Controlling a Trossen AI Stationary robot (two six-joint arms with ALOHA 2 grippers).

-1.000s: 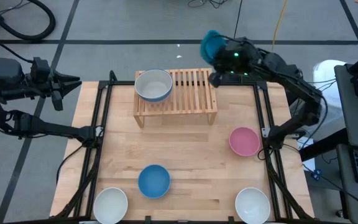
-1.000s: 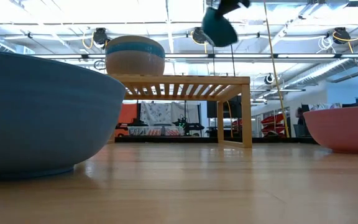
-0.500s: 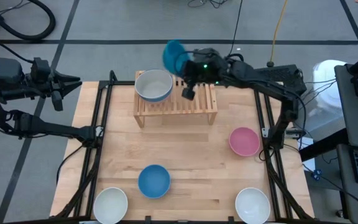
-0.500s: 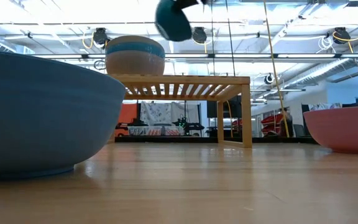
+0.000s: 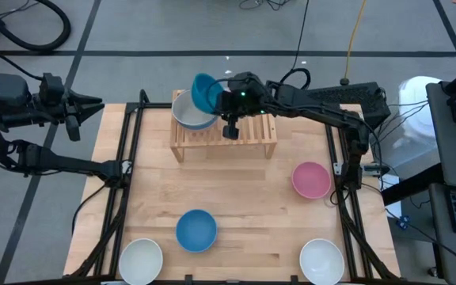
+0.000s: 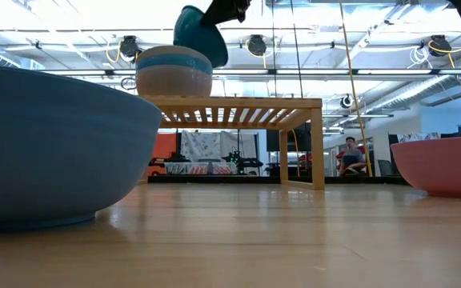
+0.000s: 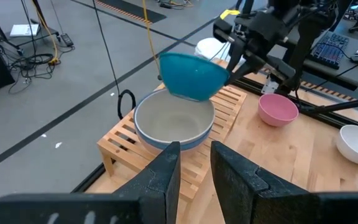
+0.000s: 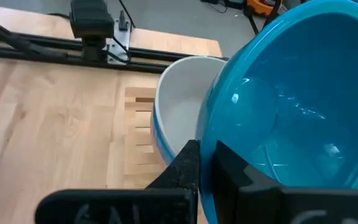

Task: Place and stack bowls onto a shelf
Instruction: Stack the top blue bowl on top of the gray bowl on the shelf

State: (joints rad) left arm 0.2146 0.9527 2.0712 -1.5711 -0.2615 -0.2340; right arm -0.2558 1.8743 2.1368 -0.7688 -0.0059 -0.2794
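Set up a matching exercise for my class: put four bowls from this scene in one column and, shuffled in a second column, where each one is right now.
Bowls:
1. teal bowl
2. pink bowl
3. blue bowl
4. grey-beige bowl

Places:
A. on the shelf
B. on the table, near its right edge
C. held in the air by the right gripper
D. on the table, between two white bowls

Pairs: 1-C, 2-B, 3-D, 4-A

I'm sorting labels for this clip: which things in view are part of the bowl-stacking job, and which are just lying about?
Job: teal bowl in the right gripper; grey-beige bowl; shelf; pink bowl; blue bowl; two white bowls.

Lying about: floor cables; left gripper, idle off the table.
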